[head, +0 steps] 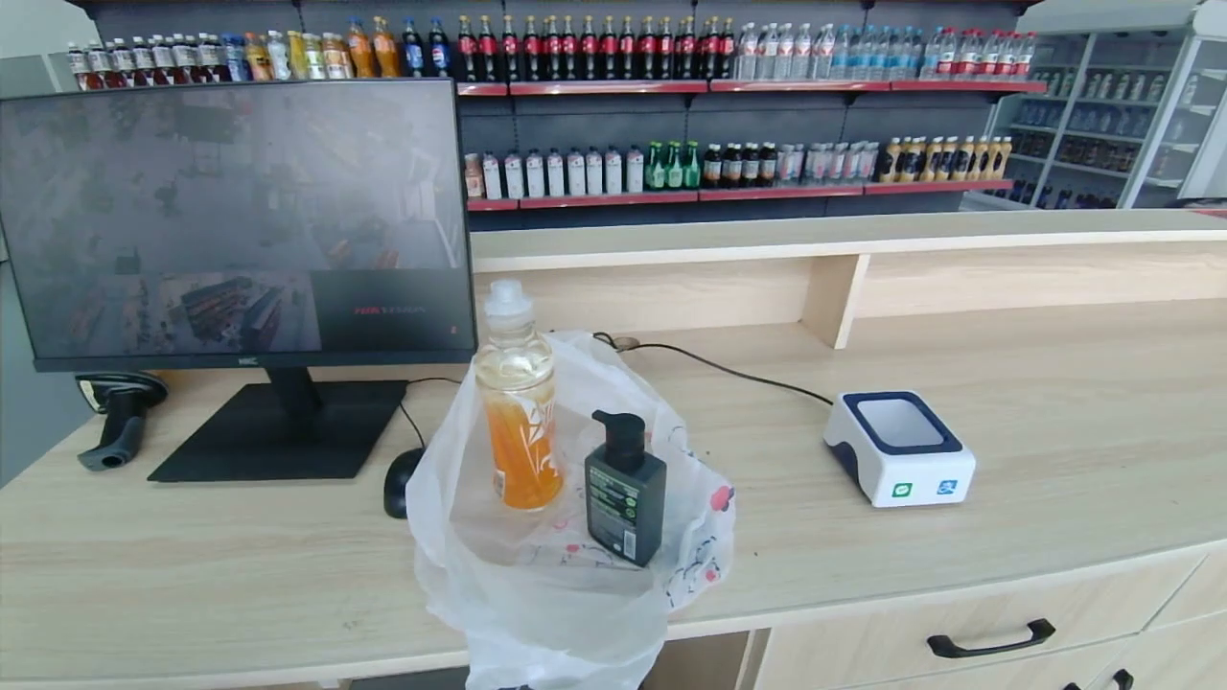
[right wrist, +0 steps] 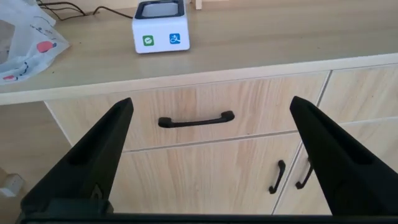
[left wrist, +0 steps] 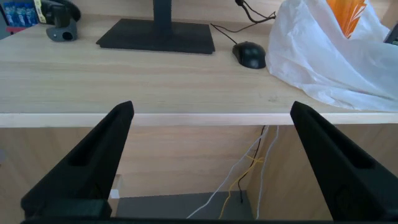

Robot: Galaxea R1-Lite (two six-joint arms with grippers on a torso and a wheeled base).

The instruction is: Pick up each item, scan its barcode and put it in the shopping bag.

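A clear bottle of orange drink (head: 518, 402) and a dark green pump bottle (head: 625, 491) stand upright on the white plastic shopping bag (head: 566, 546), which lies spread on the wooden counter (head: 1007, 383) and hangs over its front edge. The white barcode scanner (head: 898, 448) sits to their right. My left gripper (left wrist: 211, 146) is open, just above and in front of the counter edge, with the shopping bag (left wrist: 317, 56) beyond it. My right gripper (right wrist: 211, 143) is open too, facing a drawer front (right wrist: 199, 106) below the scanner (right wrist: 160, 26).
A monitor (head: 240, 220) on a black stand, a mouse (head: 400, 482) and a handheld scanner (head: 120, 422) occupy the counter's left side. A cable (head: 729, 369) runs to the scanner. Drawers with black handles (head: 992, 640) sit under the counter. Drink shelves line the back wall.
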